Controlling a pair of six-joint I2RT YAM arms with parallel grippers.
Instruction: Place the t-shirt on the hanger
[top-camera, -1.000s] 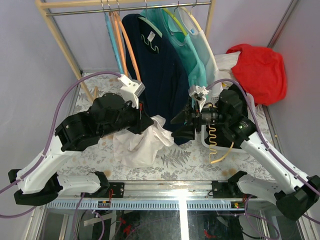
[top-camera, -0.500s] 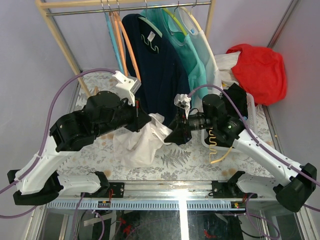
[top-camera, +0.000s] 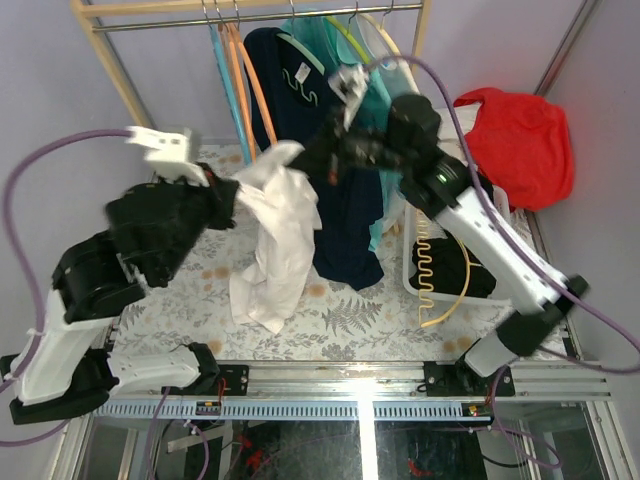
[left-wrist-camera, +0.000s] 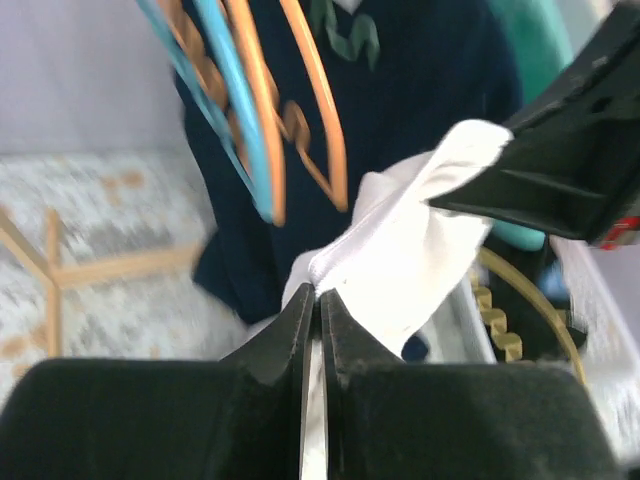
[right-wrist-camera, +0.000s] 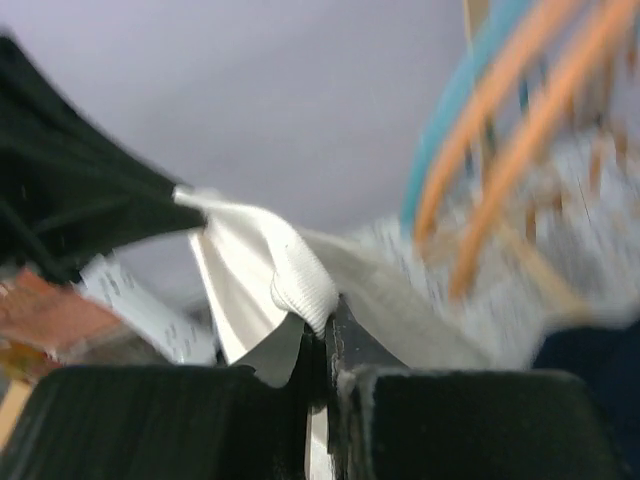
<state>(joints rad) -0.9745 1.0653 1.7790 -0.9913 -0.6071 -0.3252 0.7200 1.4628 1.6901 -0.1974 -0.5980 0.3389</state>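
A white t-shirt (top-camera: 278, 235) hangs in mid-air between two robot arms, just in front of the clothes rack (top-camera: 118, 72), its lower folds trailing down towards the fern-patterned worktop (top-camera: 350, 312). The left arm (top-camera: 120, 260) has its jaws shut on a fold of the cloth at the left. The jaws of the right arm (top-camera: 480, 225) are clamped on the ribbed collar at the top, close to a hanging navy shirt (top-camera: 345, 235). The pale yellow hanger (top-camera: 422, 268) lies well apart at the near right, propped by a white bin (top-camera: 410, 275) and not yet touched.

The shirt looks light, limp and wrinkled, and it sags wherever it is not pinched, so it will likely bunch or slide rather than keep any shape. The thicker collar band and the shoulder seams seem the surest places to grip. Holding there should keep the neck open enough for the hanger to pass through.
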